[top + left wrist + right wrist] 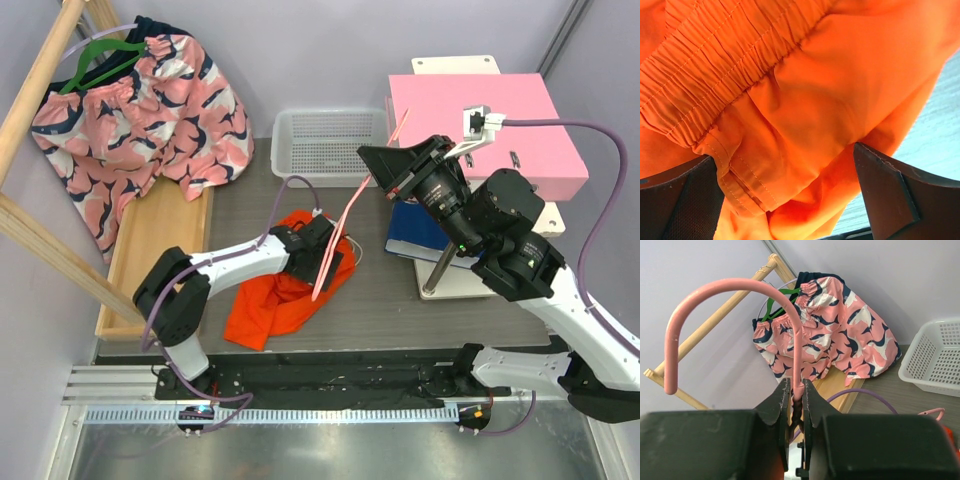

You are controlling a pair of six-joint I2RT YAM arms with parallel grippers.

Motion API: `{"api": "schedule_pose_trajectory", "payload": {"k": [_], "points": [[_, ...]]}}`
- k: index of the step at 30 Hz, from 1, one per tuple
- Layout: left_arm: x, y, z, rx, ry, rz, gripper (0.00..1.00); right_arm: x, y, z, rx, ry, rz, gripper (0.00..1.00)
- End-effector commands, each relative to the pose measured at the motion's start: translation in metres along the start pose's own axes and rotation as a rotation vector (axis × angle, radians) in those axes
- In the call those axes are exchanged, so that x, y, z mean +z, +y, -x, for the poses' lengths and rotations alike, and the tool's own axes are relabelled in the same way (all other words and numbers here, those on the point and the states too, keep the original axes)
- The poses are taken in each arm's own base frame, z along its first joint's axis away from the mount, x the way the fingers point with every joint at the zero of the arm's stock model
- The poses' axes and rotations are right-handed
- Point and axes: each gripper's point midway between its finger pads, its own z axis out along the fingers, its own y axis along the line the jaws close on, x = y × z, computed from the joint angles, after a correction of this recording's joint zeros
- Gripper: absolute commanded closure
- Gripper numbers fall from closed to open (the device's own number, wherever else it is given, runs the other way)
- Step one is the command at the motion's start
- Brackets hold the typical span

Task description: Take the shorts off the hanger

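The bright orange shorts (pixel 268 305) lie bunched on the table and fill the left wrist view (pixel 805 100), waistband at upper left. My left gripper (pixel 322 255) rests on them, its jaws wide apart with fabric between them (pixel 784 152). The pale pink wire hanger (pixel 345 220) slants from the shorts up to my right gripper (pixel 385 168), its lower end by the left gripper. In the right wrist view my right gripper (pixel 796 390) is shut on the hanger's neck, and the hook (pixel 735 285) curves up and left above it.
A white mesh basket (pixel 325 140) stands behind the shorts. A pink box (pixel 490 120) sits on a blue box (pixel 420 235) at the right. A wooden rack (pixel 160 240) at the left holds a pink patterned garment (pixel 140 110) on a green hanger (pixel 95 60).
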Motion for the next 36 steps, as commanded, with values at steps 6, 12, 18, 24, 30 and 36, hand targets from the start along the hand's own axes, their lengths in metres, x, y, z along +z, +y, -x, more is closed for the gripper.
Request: {"api": "schedule_pose_trajectory", "payload": {"k": [6,12,18,24,30,36], "points": [[0.039,-0.002,-0.034,-0.145,0.101,0.01,0.0,-0.001,0.002,0.007,-0.014,-0.029,0.013,0.99],[0.057,-0.004,-0.048,-0.243,0.106,-0.071,0.09,-0.001,0.001,0.006,-0.006,-0.03,0.013,0.99],[0.049,0.004,-0.038,-0.273,0.027,-0.072,0.56,-0.001,0.0,0.0,0.002,-0.018,0.015,0.99],[0.028,0.01,-0.02,-0.3,-0.071,-0.072,1.0,-0.002,0.0,0.0,0.002,-0.014,0.016,0.99],[-0.037,0.013,-0.01,-0.333,-0.278,-0.155,1.0,-0.005,-0.003,-0.002,-0.008,0.001,0.004,0.99],[-0.098,0.02,-0.013,-0.46,-0.454,-0.275,1.0,-0.007,-0.003,-0.005,-0.006,0.002,0.016,0.99]]}}
